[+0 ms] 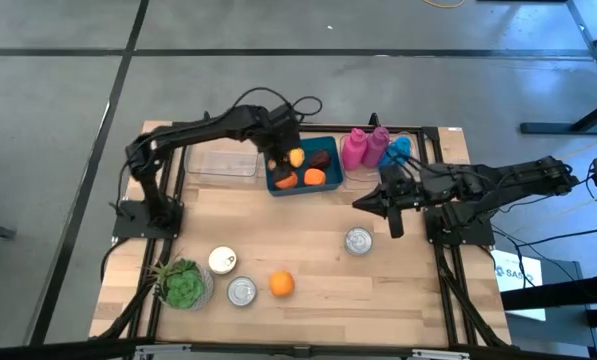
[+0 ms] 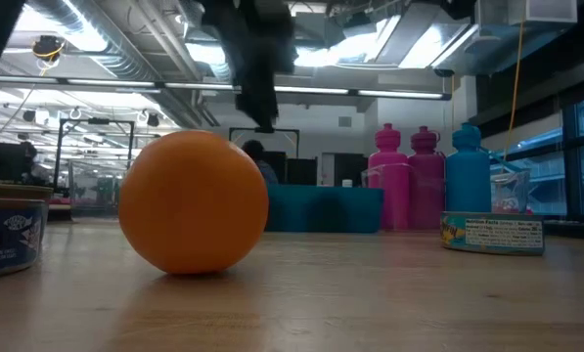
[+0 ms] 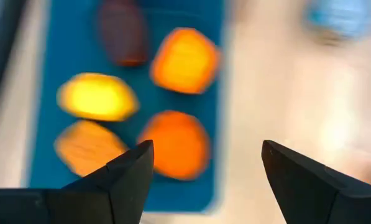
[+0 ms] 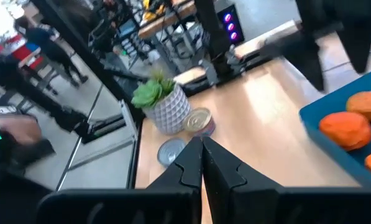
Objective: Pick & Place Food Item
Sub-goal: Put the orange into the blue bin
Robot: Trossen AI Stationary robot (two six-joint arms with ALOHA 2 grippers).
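Note:
A blue tray [image 1: 330,148] at the table's far middle holds several food pieces: orange ones [image 1: 314,177], a yellow one [image 1: 296,157] and a dark brown one [image 1: 321,159]. My left gripper [image 3: 207,165] hangs open above the tray [image 3: 48,81], over the orange pieces [image 3: 176,143], touching none. A loose orange [image 1: 281,284] rests on the table near the front edge and looms large in the low view [image 2: 194,202]. My right gripper [image 4: 202,152] is shut and empty, over the table right of the tray [image 1: 365,203].
Two pink bottles [image 1: 363,147] and a blue one [image 1: 398,150] stand right of the tray. A clear container [image 1: 221,163] lies left of it. Three tins [image 1: 358,241] [image 1: 241,291] [image 1: 222,260] and a potted plant [image 1: 183,284] sit toward the near side.

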